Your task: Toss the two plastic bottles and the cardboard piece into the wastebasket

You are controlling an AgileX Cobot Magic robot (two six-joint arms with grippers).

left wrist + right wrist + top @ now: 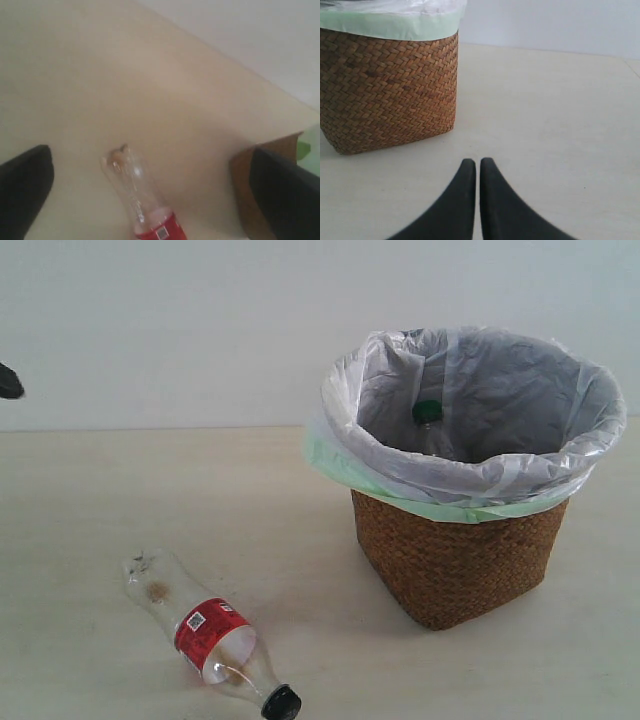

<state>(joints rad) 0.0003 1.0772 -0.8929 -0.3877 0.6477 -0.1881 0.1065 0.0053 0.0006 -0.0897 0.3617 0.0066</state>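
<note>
The slim clear bottle with red label and black cap (205, 630) lies on its side on the table, front left. In the left wrist view this bottle (134, 182) lies below and between the wide-apart fingers of my left gripper (150, 152), which is open and holds nothing. The green-capped bottle (427, 412) sits inside the wicker wastebasket (455, 560) with its white and green bag. My right gripper (472, 162) is shut and empty, low over the table beside the wastebasket (385, 85). The cardboard piece is out of view.
A dark tip (8, 382), probably of the left arm, shows at the exterior view's left edge. The pale table (200, 500) meets a white wall behind. The basket's brown corner (245, 190) lies near one left finger (287, 195).
</note>
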